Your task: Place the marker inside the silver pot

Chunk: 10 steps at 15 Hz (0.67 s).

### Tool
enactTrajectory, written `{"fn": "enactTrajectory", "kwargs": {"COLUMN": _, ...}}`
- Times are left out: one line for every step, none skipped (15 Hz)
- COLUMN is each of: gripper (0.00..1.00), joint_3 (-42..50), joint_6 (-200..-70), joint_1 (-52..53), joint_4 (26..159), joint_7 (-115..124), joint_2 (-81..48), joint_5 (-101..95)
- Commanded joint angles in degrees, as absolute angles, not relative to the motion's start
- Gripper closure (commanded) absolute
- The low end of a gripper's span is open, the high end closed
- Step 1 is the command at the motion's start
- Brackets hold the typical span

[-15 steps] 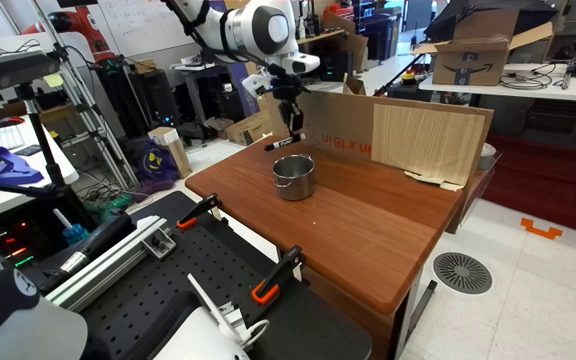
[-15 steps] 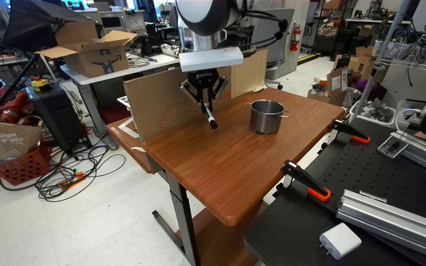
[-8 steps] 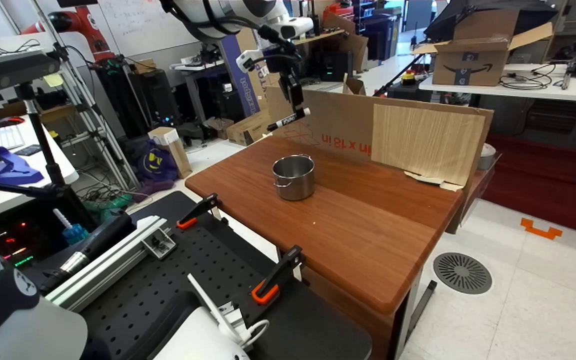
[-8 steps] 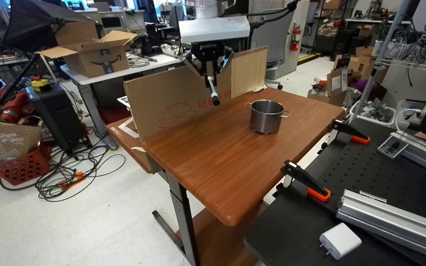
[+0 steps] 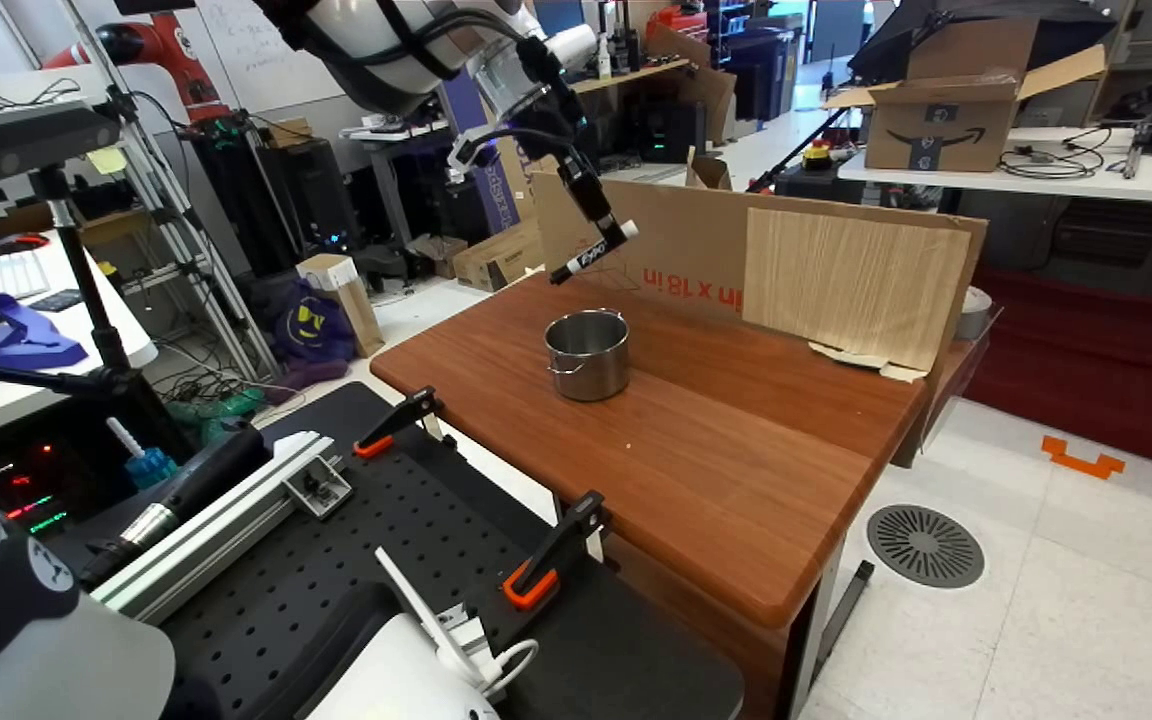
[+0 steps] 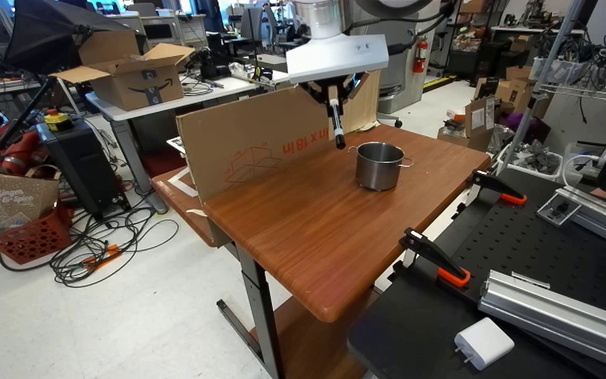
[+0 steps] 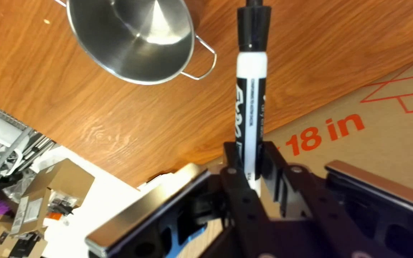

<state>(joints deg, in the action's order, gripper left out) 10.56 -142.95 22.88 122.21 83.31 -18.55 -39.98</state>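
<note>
The marker (image 5: 594, 255) is a slim black and white stick with a black cap. My gripper (image 7: 250, 156) is shut on it near its white end, and the capped end points outward and down. The marker hangs tilted in the air above the table; it also shows in an exterior view (image 6: 337, 125) and in the wrist view (image 7: 251, 104). The silver pot (image 5: 591, 368) stands upright on the table, with thin wire side handles. In an exterior view the pot (image 6: 377, 172) is just right of the marker's cap. In the wrist view the pot (image 7: 131, 46) looks open and empty, left of the marker.
The brown wooden table (image 5: 726, 480) carries the pot. A cardboard panel (image 6: 250, 137) stands upright along one table edge, behind the gripper in that view. Black and orange clamps (image 5: 561, 550) sit along the opposite edge beside the black perforated board (image 5: 336, 560).
My gripper has lifted the marker and then moved toward the pot, to the right in both exterior views. The gripper and marker are tilted more than before. The pot has not moved.
</note>
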Motion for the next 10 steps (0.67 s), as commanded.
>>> {"fn": "enactTrajectory", "kwargs": {"gripper": 0.95, "joint_3": 8.94, "joint_6": -143.09, "joint_1": 21.01, "joint_4": 127.07, "joint_7": 93.60, "joint_2": -14.69, "joint_5": -49.14}}
{"fn": "enactTrajectory", "kwargs": {"gripper": 0.95, "joint_3": 8.33, "joint_6": -142.96, "joint_1": 20.29, "joint_4": 128.01, "joint_7": 95.64, "joint_2": -14.08, "joint_5": -50.95}}
{"fn": "enactTrajectory", "kwargs": {"gripper": 0.95, "joint_3": 7.73, "joint_6": -142.86, "joint_1": 19.53, "joint_4": 129.00, "joint_7": 97.48, "joint_2": -13.45, "joint_5": -52.59}}
{"fn": "enactTrajectory", "kwargs": {"gripper": 0.95, "joint_3": 7.13, "joint_6": -142.66, "joint_1": 18.81, "joint_4": 129.80, "joint_7": 99.14, "joint_2": -12.95, "joint_5": -54.05}}
{"fn": "enactTrajectory", "kwargs": {"gripper": 0.95, "joint_3": 6.48, "joint_6": -142.37, "joint_1": 18.01, "joint_4": 130.49, "joint_7": 100.39, "joint_2": -12.55, "joint_5": -55.08}}
{"fn": "enactTrajectory", "kwargs": {"gripper": 0.95, "joint_3": 5.87, "joint_6": -142.35, "joint_1": 17.12, "joint_4": 130.74, "joint_7": 101.13, "joint_2": -12.72, "joint_5": -55.65}}
{"fn": "enactTrajectory", "kwargs": {"gripper": 0.95, "joint_3": 5.30, "joint_6": -142.12, "joint_1": 16.33, "joint_4": 131.04, "joint_7": 101.89, "joint_2": -12.72, "joint_5": -56.27}}
{"fn": "enactTrajectory", "kwargs": {"gripper": 0.95, "joint_3": 4.85, "joint_6": -141.91, "joint_1": 15.65, "joint_4": 131.43, "joint_7": 102.49, "joint_2": -12.65, "joint_5": -56.58}}
{"fn": "enactTrajectory", "kwargs": {"gripper": 0.95, "joint_3": 4.49, "joint_6": -141.83, "joint_1": 15.02, "joint_4": 131.90, "joint_7": 103.11, "joint_2": -12.58, "joint_5": -56.89}}
{"fn": "enactTrajectory", "kwargs": {"gripper": 0.95, "joint_3": 4.19, "joint_6": -141.99, "joint_1": 14.35, "joint_4": 131.97, "joint_7": 103.49, "joint_2": -12.85, "joint_5": -57.20}}
